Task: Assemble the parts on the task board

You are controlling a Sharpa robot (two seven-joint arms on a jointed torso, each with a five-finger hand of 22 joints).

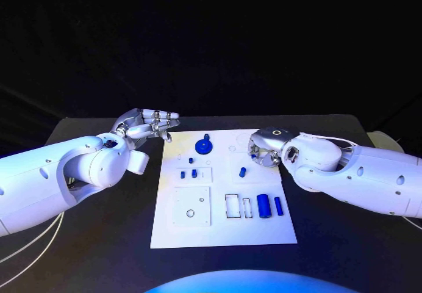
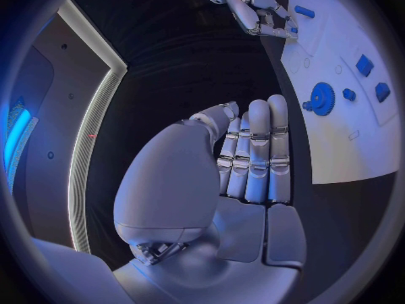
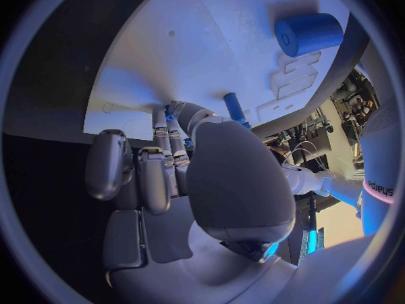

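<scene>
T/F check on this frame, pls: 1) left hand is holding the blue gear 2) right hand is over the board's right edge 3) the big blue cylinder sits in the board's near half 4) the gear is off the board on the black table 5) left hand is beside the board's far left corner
1) False. The left hand holds nothing; its fingers are straight and together. The blue gear lies apart from it on the task board.
2) True. The right hand is over the board's right edge, fingers pointing down at it.
3) True. The big blue cylinder lies there, next to a thinner blue pin.
4) False. The gear is on the board, in its far part.
5) True. It is over the black table, off the board.
</scene>
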